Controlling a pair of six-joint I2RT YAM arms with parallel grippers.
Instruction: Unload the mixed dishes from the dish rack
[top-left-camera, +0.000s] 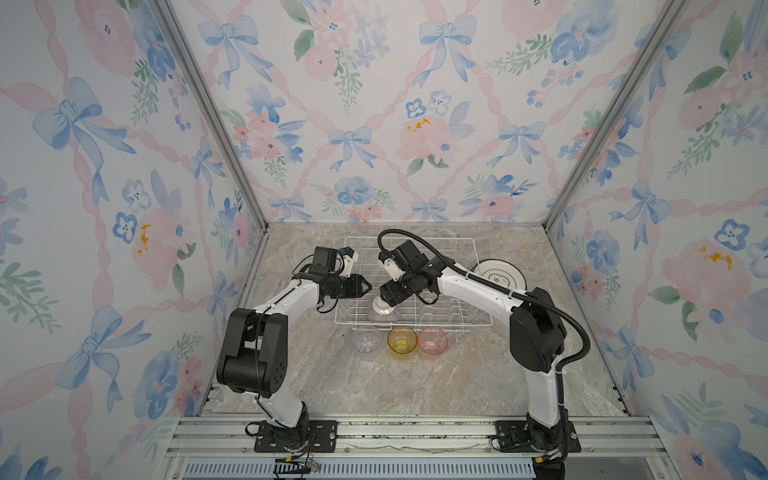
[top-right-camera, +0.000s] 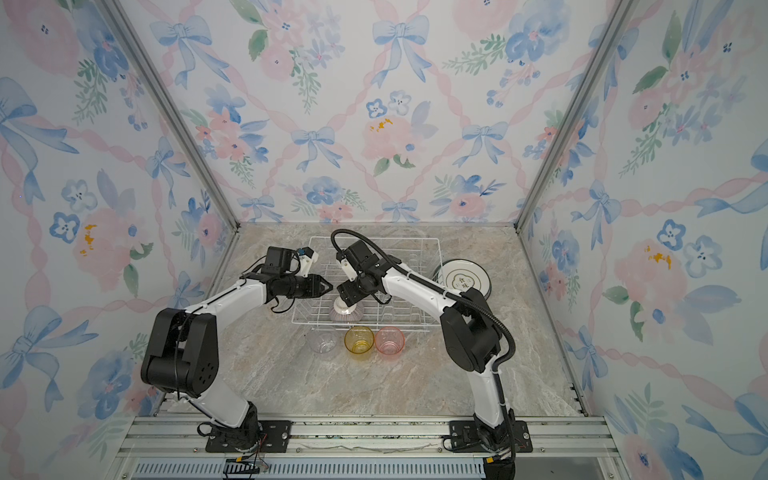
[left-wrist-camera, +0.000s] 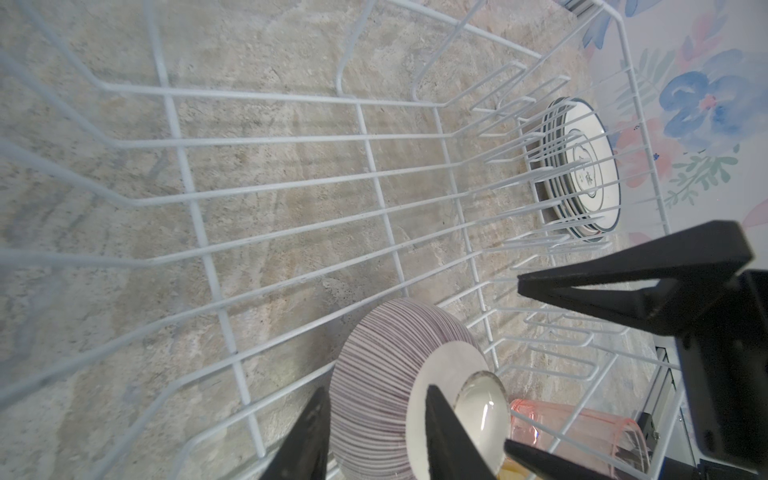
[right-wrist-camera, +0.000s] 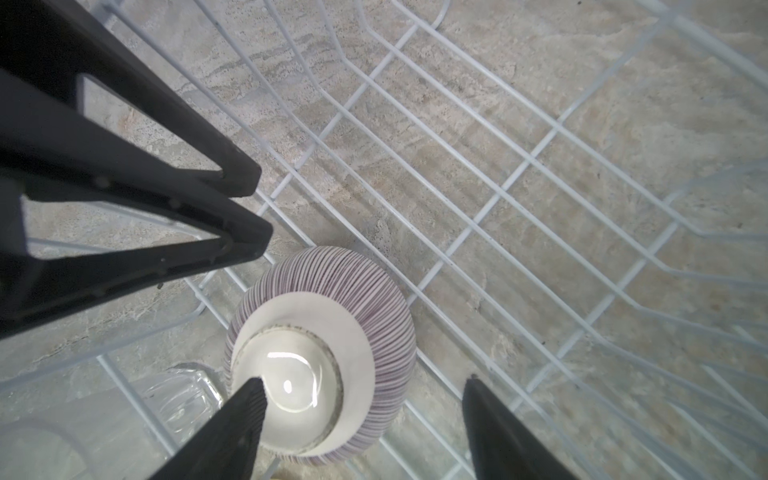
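The white wire dish rack (top-left-camera: 411, 238) (top-right-camera: 374, 238) stands at mid-table. A purple-striped bowl (top-left-camera: 382, 311) (top-right-camera: 348, 312) (left-wrist-camera: 382, 361) (right-wrist-camera: 332, 274) lies upside down in its front left corner. My right gripper (top-left-camera: 384, 297) (top-right-camera: 341, 292) (right-wrist-camera: 365, 380) hangs just above the bowl's foot, jaws wide open, holding nothing. The left gripper (top-left-camera: 368, 286) (top-right-camera: 330, 286) (left-wrist-camera: 376, 390) hovers beside it over the rack's left edge, jaws apart and empty. White plates (top-left-camera: 500, 272) (top-right-camera: 463, 279) (left-wrist-camera: 590, 166) lie stacked on the table right of the rack.
Three tumblers stand in a row on the table in front of the rack: clear (top-left-camera: 365, 340) (top-right-camera: 322, 340) (right-wrist-camera: 178, 395), yellow (top-left-camera: 402, 338) (top-right-camera: 359, 338) and pink (top-left-camera: 432, 338) (top-right-camera: 389, 338) (left-wrist-camera: 582, 436). Upright prongs (left-wrist-camera: 536, 124) line the rack's right side. Papered walls enclose three sides.
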